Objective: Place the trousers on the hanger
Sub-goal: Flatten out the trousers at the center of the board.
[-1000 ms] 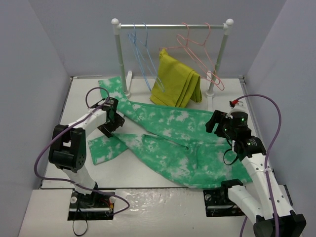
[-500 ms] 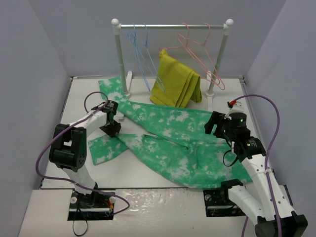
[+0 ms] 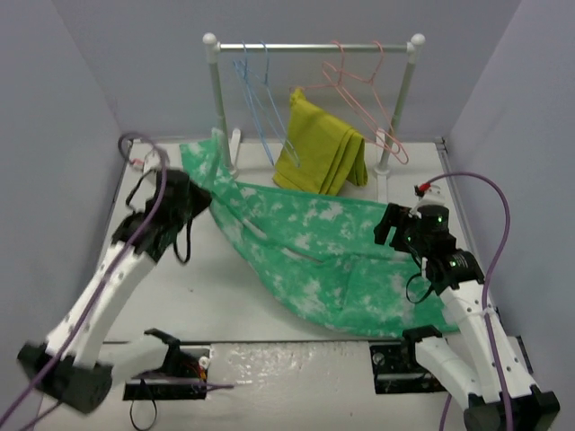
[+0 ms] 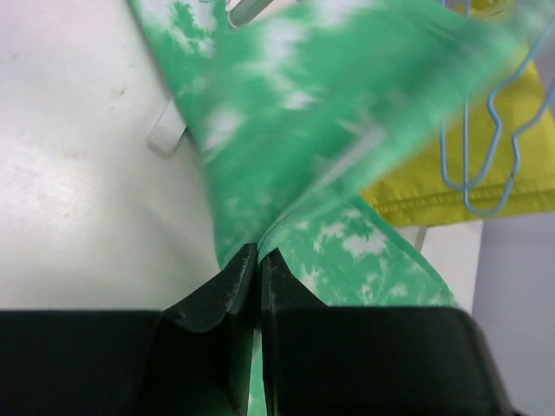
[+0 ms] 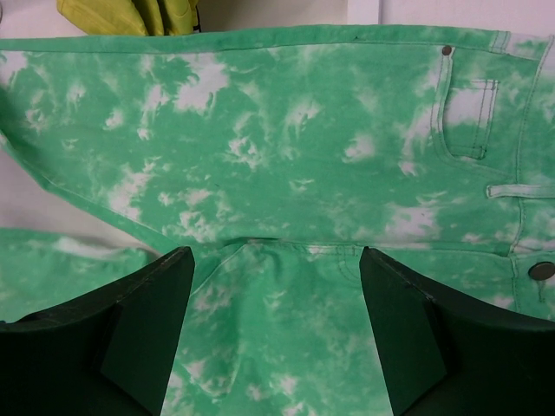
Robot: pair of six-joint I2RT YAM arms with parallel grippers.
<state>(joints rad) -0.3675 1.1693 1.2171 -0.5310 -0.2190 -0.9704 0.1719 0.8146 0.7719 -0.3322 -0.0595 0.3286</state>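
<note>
The left gripper (image 3: 193, 199) is clamped shut on a fold of the trousers (image 3: 305, 242), in front of and just to the left of the left post of the clothes rail (image 3: 314, 47). In the left wrist view, its two black jaws meet with green cloth pinched between them (image 4: 257, 251), and the cloth (image 4: 286, 104) fans up and away from the pinch, partly blurred.

The right gripper (image 3: 388, 224) stands open in front of the rail's right post, well apart from it. In the right wrist view its fingers sit wide apart (image 5: 276, 260) with the trousers (image 5: 260, 130) beneath them, showing a pocket, a belt loop and a button. Whether the fingers touch the cloth cannot be told.

The trousers are green with white blotches. They spread across the white table (image 3: 225, 296) in front of the rail, with one end reaching past the foot of the rail's left post.

The hanger (image 3: 259, 108), thin light-blue wire, hangs by its hook from the left part of the rail, beside a second one like it. The left wrist view shows blue wire (image 4: 494, 130) in front of a yellow garment (image 4: 512, 195).

That mustard-yellow garment (image 3: 319, 148) hangs folded below the middle of the rail. Pink wire hangers (image 3: 359, 90) hang from the rail's right part.
</note>
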